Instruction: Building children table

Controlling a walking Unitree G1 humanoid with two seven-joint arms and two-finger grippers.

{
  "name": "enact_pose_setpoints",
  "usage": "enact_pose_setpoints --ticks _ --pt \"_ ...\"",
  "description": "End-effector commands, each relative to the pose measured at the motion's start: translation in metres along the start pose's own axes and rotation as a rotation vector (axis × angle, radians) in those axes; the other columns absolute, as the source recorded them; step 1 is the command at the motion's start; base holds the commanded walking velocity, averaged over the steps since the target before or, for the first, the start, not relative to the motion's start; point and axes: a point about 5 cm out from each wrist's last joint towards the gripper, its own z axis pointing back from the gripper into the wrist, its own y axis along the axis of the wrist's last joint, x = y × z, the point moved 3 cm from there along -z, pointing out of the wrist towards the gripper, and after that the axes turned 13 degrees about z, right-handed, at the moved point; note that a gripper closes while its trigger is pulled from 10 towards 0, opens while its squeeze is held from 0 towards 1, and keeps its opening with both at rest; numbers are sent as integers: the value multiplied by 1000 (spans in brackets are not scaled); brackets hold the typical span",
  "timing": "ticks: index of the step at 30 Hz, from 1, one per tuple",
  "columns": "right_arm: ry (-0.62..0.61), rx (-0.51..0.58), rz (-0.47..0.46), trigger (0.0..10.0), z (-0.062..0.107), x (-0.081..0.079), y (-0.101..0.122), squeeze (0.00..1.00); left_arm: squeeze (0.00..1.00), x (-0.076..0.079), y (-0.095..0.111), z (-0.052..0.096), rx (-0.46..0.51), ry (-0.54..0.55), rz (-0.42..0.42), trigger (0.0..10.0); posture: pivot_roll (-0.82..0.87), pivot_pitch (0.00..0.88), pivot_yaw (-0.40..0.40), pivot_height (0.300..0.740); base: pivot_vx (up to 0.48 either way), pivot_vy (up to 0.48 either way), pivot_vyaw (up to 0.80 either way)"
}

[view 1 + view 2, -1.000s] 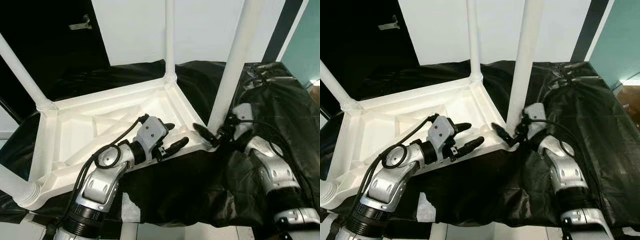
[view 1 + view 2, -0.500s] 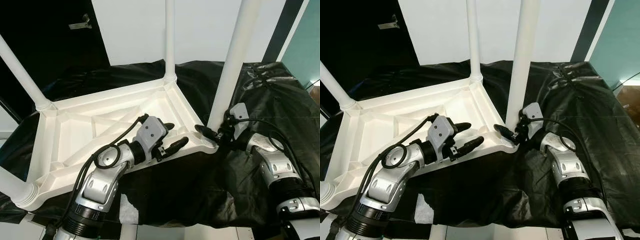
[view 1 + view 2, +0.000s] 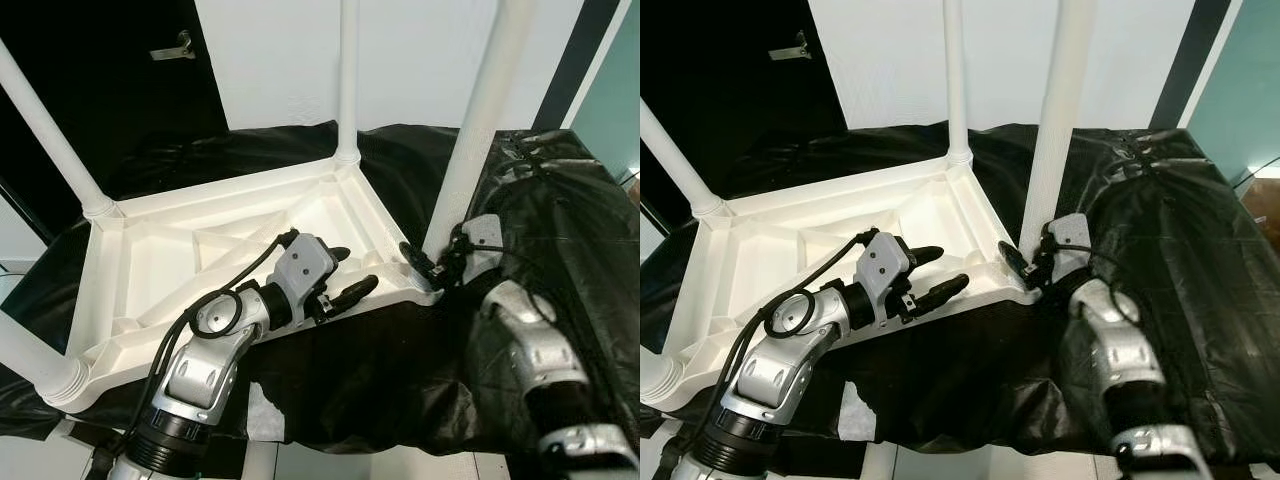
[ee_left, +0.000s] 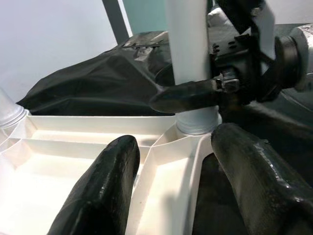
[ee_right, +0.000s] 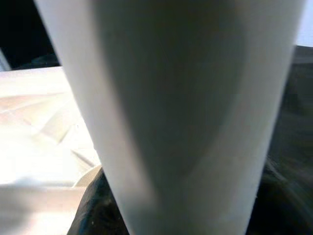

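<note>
Plastic, white and ribbed on its underside, made up the children's table point(image 3: 200, 250), which lay upside down on a black sheet point(image 3: 560, 200) with its legs pointing up. Taking the near right leg point(image 3: 470, 150) as the landmark, the right gripper point(image 3: 432, 268) sat at its base, one black finger lying across the foot of the leg just above the socket, as the left wrist view showed; whether the jaws actually pinched the leg I could not tell. Well to the left of that leg, the left gripper point(image 3: 345, 275) hovered over the near rim of the tabletop, its fingers point(image 4: 105, 186) spread apart, one over the inside of the frame and one outside the rim, holding nothing. Three more legs stood at the other corners.

By its look the table was light, stiff and rather smooth, so it would probably slide on the sheet when pushed. Best hold, I judged, was the moulded rim or low on a leg, near the socket, where twisting would flex it least.
</note>
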Motion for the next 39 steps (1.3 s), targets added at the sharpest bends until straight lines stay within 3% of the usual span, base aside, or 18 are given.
enact_pose_setpoints --ticks 1,5,6,7,8,10,13,27,28,30,31,36,39 --pt "-94 -122 -3 10000 10 2 -24 0 0 0 -3 1 -10 14 -6 10000 -50 11 42 740 0 0 0" --pt "-146 -133 -2 10000 12 -4 -23 0 0 0 -4 1 -12 11 -15 10000 -52 13 42 740 0 0 0" --pt "-291 -174 -17 10000 16 -7 -26 0 0 1 -6 1 -22 11 -24 10000 -53 18 44 740 0 0 0" --pt "-291 -174 -17 10000 16 -7 -26 0 0 1 -6 1 -22 11 -24 10000 -53 18 44 740 0 0 0" --pt "-413 -227 -41 10000 21 -7 -31 0 0 2 -7 0 -24 10 -21 10000 -53 20 42 740 0 0 0" --pt "-474 -254 -53 10000 24 -6 -33 0 0 2 -8 0 -24 10 -19 10000 -52 22 44 740 0 0 0" --pt "-492 -276 -91 10000 23 -14 -33 0 0 4 -11 -1 -29 9 -16 10000 -52 23 45 740 0 0 0" --pt "-500 -202 -83 10000 23 -11 -16 0 0 11 -31 -2 -66 23 33 10000 -55 33 44 740 0 0 0" --pt "-491 -183 -77 10000 23 -10 -13 90 0 11 -31 -2 -65 24 33 10000 -55 32 43 740 0 0 0" --pt "-486 -172 -73 10000 23 -10 -11 90 0 11 -30 -2 -64 25 32 10000 -55 32 43 740 0 0 0" --pt "-467 -153 -78 10000 23 -10 -8 1000 0 10 -29 -2 -63 27 31 10000 -54 32 41 740 0 0 0" --pt "-413 -76 -62 10000 29 -2 -3 1000 0 8 -28 -1 -57 35 26 10000 -55 35 39 740 0 0 0" --pt "-310 -15 -81 10000 34 2 -1 1000 0 7 -28 0 -56 38 27 10000 -59 37 38 740 0 0 0"
